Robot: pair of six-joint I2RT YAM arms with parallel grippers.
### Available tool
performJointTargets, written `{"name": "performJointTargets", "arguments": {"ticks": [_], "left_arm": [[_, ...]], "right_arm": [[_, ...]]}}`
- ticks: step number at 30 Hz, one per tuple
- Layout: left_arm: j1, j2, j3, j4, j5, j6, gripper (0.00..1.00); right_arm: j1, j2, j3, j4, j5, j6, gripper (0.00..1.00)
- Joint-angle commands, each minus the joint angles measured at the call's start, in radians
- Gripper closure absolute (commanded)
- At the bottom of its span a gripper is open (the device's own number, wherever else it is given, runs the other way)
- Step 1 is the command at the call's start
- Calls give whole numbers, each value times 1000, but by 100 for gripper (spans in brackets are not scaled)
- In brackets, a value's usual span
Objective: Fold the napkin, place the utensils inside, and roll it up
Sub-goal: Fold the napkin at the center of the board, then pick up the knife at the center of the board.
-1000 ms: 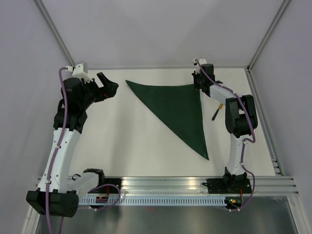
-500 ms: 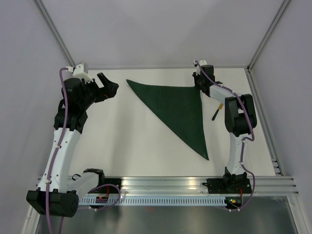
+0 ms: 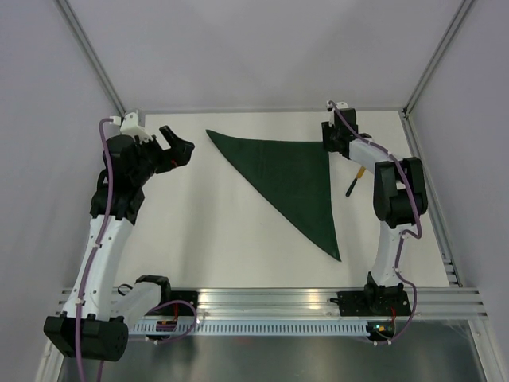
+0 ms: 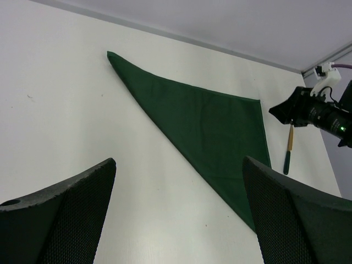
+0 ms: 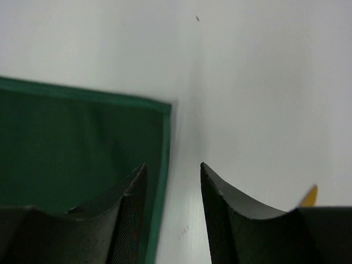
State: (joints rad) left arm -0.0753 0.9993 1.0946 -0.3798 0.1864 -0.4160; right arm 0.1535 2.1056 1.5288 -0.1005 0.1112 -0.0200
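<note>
while empty and narrowly parted, right pincer (image 5: 173, 168) beside napkin (image 5: 77, 137) corner (green triangle)

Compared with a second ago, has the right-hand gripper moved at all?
Yes. The right gripper has shifted slightly rightward, away from the napkin's far right corner and toward the table's right edge.

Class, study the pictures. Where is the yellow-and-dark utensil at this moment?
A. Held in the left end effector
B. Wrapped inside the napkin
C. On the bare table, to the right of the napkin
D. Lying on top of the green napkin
C: the utensil lies on the white table just past the right edge of the folded napkin, with a strip of table showing between them.
</note>
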Motion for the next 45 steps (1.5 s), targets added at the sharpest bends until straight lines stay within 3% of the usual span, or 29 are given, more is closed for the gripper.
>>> {"name": "performJointTargets", "arguments": {"ticks": [1,6,11,20,36,45], "left_arm": [[2,-47,-32,71,13,-59,0],[0,-83,-56,91,27,-81,0],[0,-93,-73,122,59,-99,0],[0,-91,-104,154,79,-109,0],[0,-85,-110,154,67,-95,0],[0,-80,-105,151,65,-98,0]], "right_arm": [[-35,-162,-111,-108,54,57,50],[-75,-350,-318,-151,76,94,50],[-95,-437,-397,-238,59,118,51],[-95,-407,-458,-246,73,160,52],[-143,-259,-389,-249,36,184,53],[-147,-220,-377,-255,-16,100,68]]}}
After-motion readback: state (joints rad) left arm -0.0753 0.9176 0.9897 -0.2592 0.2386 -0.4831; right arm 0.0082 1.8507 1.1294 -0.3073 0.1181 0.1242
